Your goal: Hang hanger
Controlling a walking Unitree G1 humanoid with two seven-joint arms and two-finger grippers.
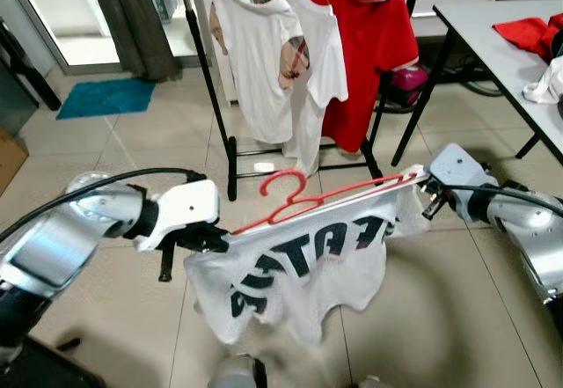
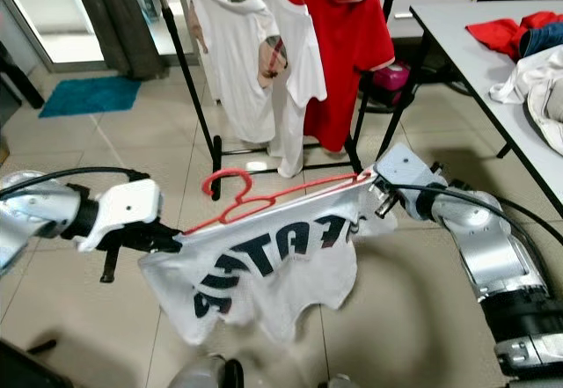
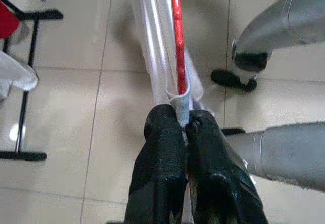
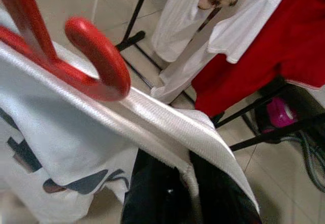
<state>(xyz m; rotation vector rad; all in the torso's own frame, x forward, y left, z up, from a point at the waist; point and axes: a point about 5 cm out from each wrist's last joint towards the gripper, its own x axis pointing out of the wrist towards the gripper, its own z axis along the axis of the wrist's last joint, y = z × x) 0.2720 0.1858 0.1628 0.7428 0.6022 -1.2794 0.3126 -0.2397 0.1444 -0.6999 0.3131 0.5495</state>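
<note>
While both silver arms reach forward and inward over the tiled floor, the scene reads as follows.

Clothes rack [image 1: 215, 98]: a black frame stands ahead on the tiles, carrying a white shirt [image 1: 255, 62], a second white garment beside it, and a red shirt [image 1: 365, 45].

Table [image 1: 493, 36]: a pale tabletop on black legs stands at the right, with a red cloth [image 1: 528, 32] and a white cloth lying on it.

Mat [image 1: 106, 98]: a blue mat lies on the floor at the far left, near a dark curtain.

White jersey [image 1: 299, 274]: it hangs on the hanger between the two arms, sagging, its dark lettering seen mirrored.

Left arm: bent at the elbow, its forearm points toward the right across the body.

Right arm: reaches in from the right, its forearm angled toward the left and slightly up.

Red hanger [image 1: 299, 199]: held in the air in front of the rack and well short of it, tilted so its right end sits higher, the hook rising near the middle.

Left gripper [image 1: 215, 240]: its black fingers [image 3: 162, 168] are pinched together on the jersey's shoulder and the hanger's lower end.

Right gripper [image 1: 420, 193]: clamped on the jersey's fabric just beyond the higher end of the hanger.
</note>
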